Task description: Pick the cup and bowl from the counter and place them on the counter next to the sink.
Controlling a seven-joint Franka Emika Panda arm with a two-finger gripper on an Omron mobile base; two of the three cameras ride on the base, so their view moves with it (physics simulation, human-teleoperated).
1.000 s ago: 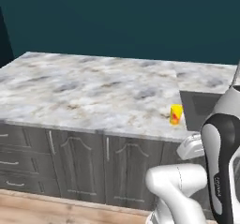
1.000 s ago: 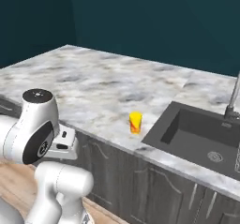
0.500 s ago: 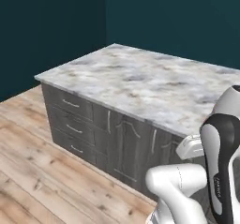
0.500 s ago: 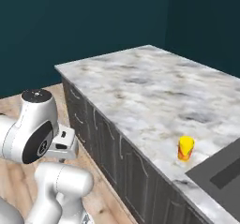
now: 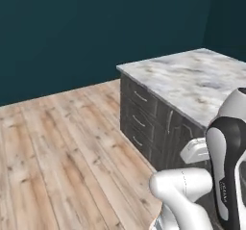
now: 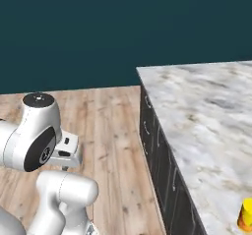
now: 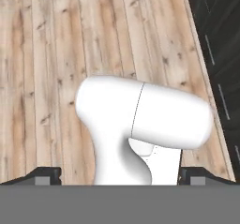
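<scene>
Pale wood planks form the floor (image 5: 62,142) on the left, running up to a dark teal wall (image 5: 96,27). To their right stands the marble counter (image 5: 192,77) on dark grey cabinets (image 5: 144,123). In the right base view a small yellow-and-orange cup (image 6: 246,215) sits on the counter's near edge at the far right. In the hand view the end effector (image 7: 120,175) points down at the floor, its fingertips (image 7: 44,175) spread wide with nothing between them.

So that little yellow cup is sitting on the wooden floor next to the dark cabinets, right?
Not quite. The yellow cup stands on the marble counter, near its edge, not on the wooden floor. The right base view shows it. The dark cabinets are below the counter, beside that floor.
</scene>
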